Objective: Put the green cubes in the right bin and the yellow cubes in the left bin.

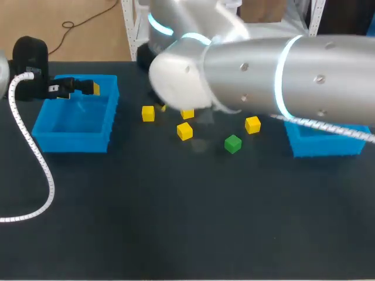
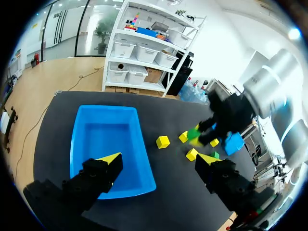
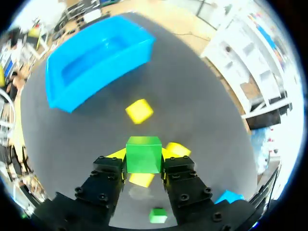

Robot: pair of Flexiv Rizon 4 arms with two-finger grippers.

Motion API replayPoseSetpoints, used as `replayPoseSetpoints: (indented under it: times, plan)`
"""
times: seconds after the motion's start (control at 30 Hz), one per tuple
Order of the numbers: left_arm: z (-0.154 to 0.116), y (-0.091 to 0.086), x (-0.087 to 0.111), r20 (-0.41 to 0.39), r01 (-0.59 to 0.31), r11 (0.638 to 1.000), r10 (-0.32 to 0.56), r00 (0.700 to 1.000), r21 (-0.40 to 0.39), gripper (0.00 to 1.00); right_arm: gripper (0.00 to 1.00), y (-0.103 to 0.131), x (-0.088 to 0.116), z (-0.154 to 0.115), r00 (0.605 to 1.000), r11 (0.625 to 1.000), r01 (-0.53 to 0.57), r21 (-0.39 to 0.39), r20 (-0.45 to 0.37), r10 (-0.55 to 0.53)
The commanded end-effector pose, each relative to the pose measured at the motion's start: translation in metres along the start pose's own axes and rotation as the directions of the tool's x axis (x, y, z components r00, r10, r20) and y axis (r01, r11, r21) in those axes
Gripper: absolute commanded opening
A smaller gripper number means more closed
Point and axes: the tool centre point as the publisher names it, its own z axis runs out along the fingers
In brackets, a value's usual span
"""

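My right gripper (image 3: 143, 166) is shut on a green cube (image 3: 143, 155) and holds it above the table, over a cluster of yellow cubes (image 3: 139, 110). In the head view my right arm (image 1: 263, 70) hides that gripper. A second green cube (image 1: 232, 144) lies on the table, with yellow cubes (image 1: 148, 113) (image 1: 184, 131) (image 1: 252, 124) around it. My left gripper (image 1: 82, 88) hangs open and empty above the left blue bin (image 1: 44, 126). In the left wrist view the left gripper (image 2: 159, 163) stands over the left bin's near corner (image 2: 144, 178), and the held green cube (image 2: 194, 133) shows beyond.
The right blue bin (image 1: 325, 146) sits at the table's right, half hidden under my right arm. A white coiled cable (image 1: 35, 158) trails from the left arm across the table's left side. The dark table front (image 1: 176, 234) holds nothing.
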Motion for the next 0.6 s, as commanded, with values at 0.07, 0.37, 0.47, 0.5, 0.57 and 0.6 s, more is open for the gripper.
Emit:
replayPoseSetpoints:
  times: [0.07, 0.37, 0.47, 0.5, 0.57, 0.6]
  plan:
    - [0.000, 0.001, 0.001, 0.006, -0.001, 1.000, 0.001, 1.000, 0.007, 1.00, 0.00, -0.048, 0.030, -0.056, 0.978, 0.990, -0.135, 0.027, 0.167, 0.129]
    - [0.000, 0.001, 0.001, 0.006, -0.001, 1.000, 0.001, 1.000, 0.007, 1.00, 0.00, -0.142, 0.103, -0.098, 0.862, 0.867, -0.481, 0.128, 0.252, 0.441]
    - [0.000, 0.001, 0.001, 0.006, -0.001, 1.000, 0.001, 1.000, 0.007, 1.00, 0.00, -0.164, 0.140, -0.110, 0.794, 0.791, -0.593, 0.154, 0.275, 0.542]
    - [0.000, 0.001, 0.001, 0.006, -0.001, 1.000, 0.001, 1.000, 0.007, 1.00, 0.00, -0.170, 0.153, -0.114, 0.771, 0.763, -0.625, 0.165, 0.281, 0.571]
    - [0.000, 0.001, 0.001, 0.006, -0.001, 1.000, 0.001, 1.000, 0.007, 1.00, 0.00, -0.180, 0.178, -0.118, 0.725, 0.707, -0.683, 0.183, 0.287, 0.626]
    - [0.000, 0.001, 0.001, 0.006, -0.001, 1.000, 0.001, 1.000, 0.007, 1.00, 0.00, -0.184, 0.191, -0.119, 0.702, 0.678, -0.709, 0.195, 0.288, 0.651]
